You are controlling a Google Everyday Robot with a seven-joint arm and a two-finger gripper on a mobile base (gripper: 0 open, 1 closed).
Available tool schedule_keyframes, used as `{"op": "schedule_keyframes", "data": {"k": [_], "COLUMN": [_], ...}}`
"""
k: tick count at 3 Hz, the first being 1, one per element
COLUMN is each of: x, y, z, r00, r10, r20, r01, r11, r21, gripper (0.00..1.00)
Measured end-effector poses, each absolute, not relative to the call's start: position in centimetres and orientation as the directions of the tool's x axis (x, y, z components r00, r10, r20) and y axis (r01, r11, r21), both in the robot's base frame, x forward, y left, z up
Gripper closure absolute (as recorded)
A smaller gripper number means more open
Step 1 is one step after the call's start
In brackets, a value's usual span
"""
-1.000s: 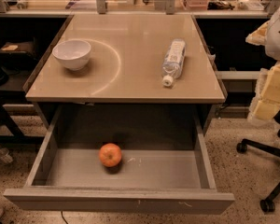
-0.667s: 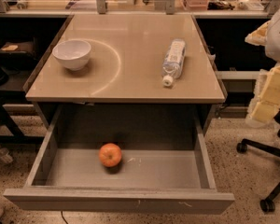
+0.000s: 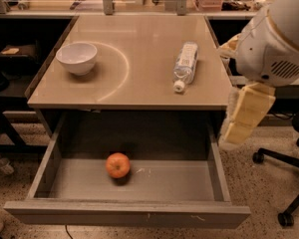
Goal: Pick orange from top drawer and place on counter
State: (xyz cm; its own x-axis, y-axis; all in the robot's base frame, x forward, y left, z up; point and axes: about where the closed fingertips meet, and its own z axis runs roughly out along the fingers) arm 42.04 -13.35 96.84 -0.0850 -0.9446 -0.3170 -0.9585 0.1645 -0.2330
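The orange (image 3: 118, 165) lies on the floor of the open top drawer (image 3: 127, 215), left of its middle. The drawer is pulled out below the beige counter (image 3: 139, 59). My gripper (image 3: 245, 114), pale yellow under the white arm (image 3: 276, 39), hangs at the right of the view, beside the counter's right front corner and above the drawer's right side wall. It is well to the right of the orange and holds nothing that I can see.
A white bowl (image 3: 76, 58) stands on the counter's left part. A clear plastic bottle (image 3: 185, 65) lies on its side on the right part. An office chair base (image 3: 289, 183) stands on the floor at the right. Dark shelving flanks the counter.
My arm and gripper have moved in from the right edge towards the counter's right front corner. The orange, bowl and bottle have not moved.
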Motion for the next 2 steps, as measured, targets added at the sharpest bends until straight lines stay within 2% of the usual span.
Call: {"op": "schedule_keyframes", "data": {"k": [2], "x": [41.59], "y": [-12.24], "z": [95.99], "r00": [-0.073], "r10": [-0.937], "r20": [-0.34], "r01": [-0.961], "r11": [0.157], "r21": [-0.225], "gripper": [0.0]}}
